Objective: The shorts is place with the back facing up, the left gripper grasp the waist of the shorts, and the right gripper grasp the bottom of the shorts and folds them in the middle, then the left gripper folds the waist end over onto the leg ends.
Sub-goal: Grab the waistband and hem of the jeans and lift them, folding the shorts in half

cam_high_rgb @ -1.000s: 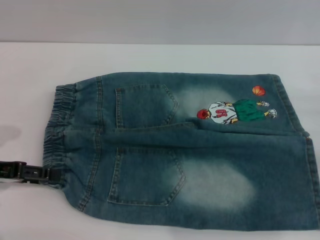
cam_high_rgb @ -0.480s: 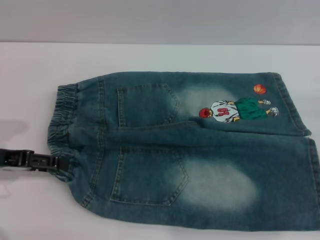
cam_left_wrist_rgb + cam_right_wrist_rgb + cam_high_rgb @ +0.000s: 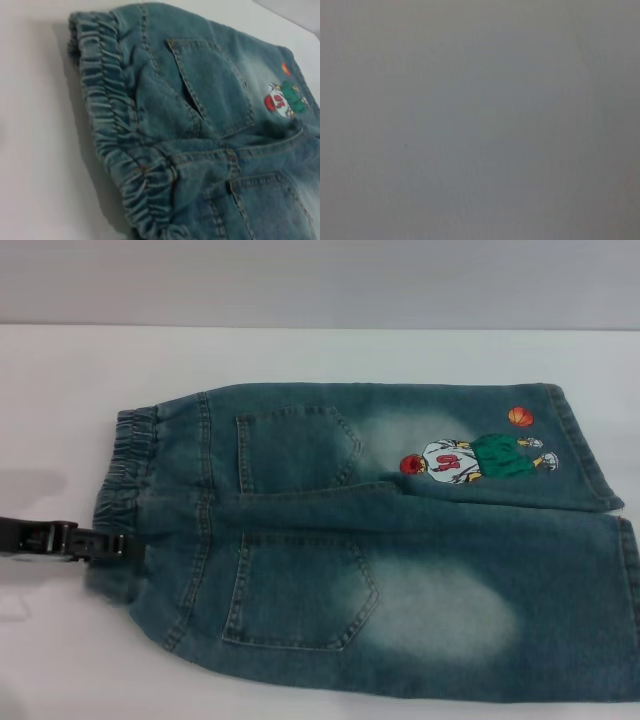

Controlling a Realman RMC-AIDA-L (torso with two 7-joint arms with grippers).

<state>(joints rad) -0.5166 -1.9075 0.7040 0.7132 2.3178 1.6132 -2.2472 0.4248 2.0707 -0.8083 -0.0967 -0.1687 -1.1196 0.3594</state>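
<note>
Blue denim shorts (image 3: 400, 540) lie back up on the white table (image 3: 60, 390), both back pockets showing. The elastic waist (image 3: 125, 470) points left and the leg ends (image 3: 610, 570) point right, running to the picture's right edge. A cartoon basketball player print (image 3: 465, 460) marks the far leg. My left gripper (image 3: 122, 545) comes in from the left and is open at the near corner of the waist, which is bunched and slightly raised there. The left wrist view shows the gathered waist (image 3: 110, 110) close up, without my own fingers. My right gripper is out of view.
Bare white table surrounds the shorts on the left and far sides, with a grey wall (image 3: 320, 280) behind it. The right wrist view holds only a plain grey surface (image 3: 480, 120).
My left gripper has moved away from the table's front edge and slightly right. The whole shorts have shifted a little to the right.
</note>
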